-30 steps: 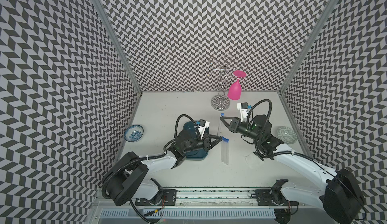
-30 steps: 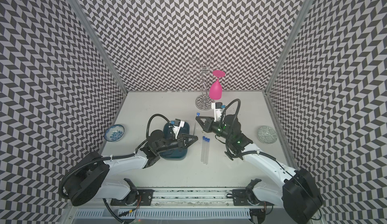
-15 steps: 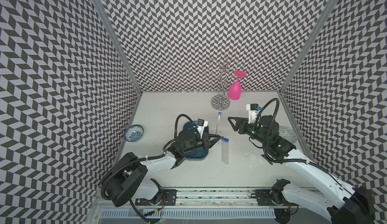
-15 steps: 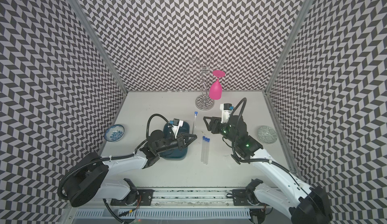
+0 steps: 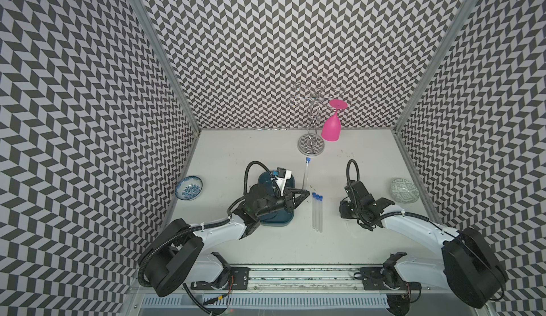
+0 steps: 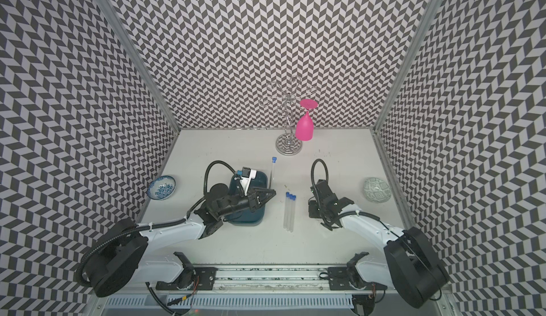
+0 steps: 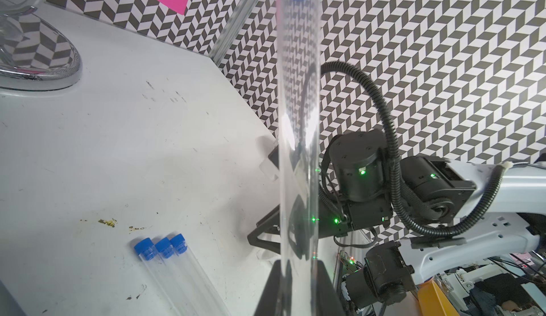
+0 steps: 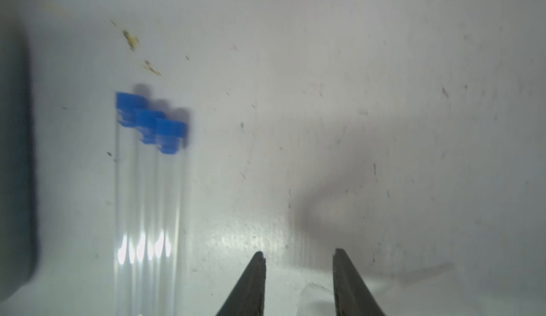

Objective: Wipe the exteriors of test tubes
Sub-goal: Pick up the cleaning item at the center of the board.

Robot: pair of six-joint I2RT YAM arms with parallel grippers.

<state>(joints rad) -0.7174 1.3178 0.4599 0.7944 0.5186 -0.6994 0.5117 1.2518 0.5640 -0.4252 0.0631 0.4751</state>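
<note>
My left gripper [image 5: 307, 194] is shut on the lower end of one test tube [image 5: 305, 172], which stands nearly upright with its blue cap on top, beside the teal tray [image 5: 274, 223]. In the left wrist view this tube [image 7: 298, 122] rises between the dark fingers [image 7: 274, 288]. Three more test tubes [image 5: 317, 214] [image 6: 289, 211] lie side by side on the table, caps toward the back. My right gripper [image 8: 298, 255] points down at the table to their right, open, with nothing between its fingers. A pale white wad [image 8: 313, 291] lies just under them.
A chrome wire rack [image 5: 310, 144] with a pink glass [image 5: 331, 125] hanging from it stands at the back. A blue-patterned bowl [image 5: 189, 188] sits by the left wall and a grey-green dish [image 5: 404, 190] by the right wall. Patterned walls close three sides.
My right arm has pulled away from the top of the held tube, moved right and swung down toward the table. The left arm and its tube have stayed put.
</note>
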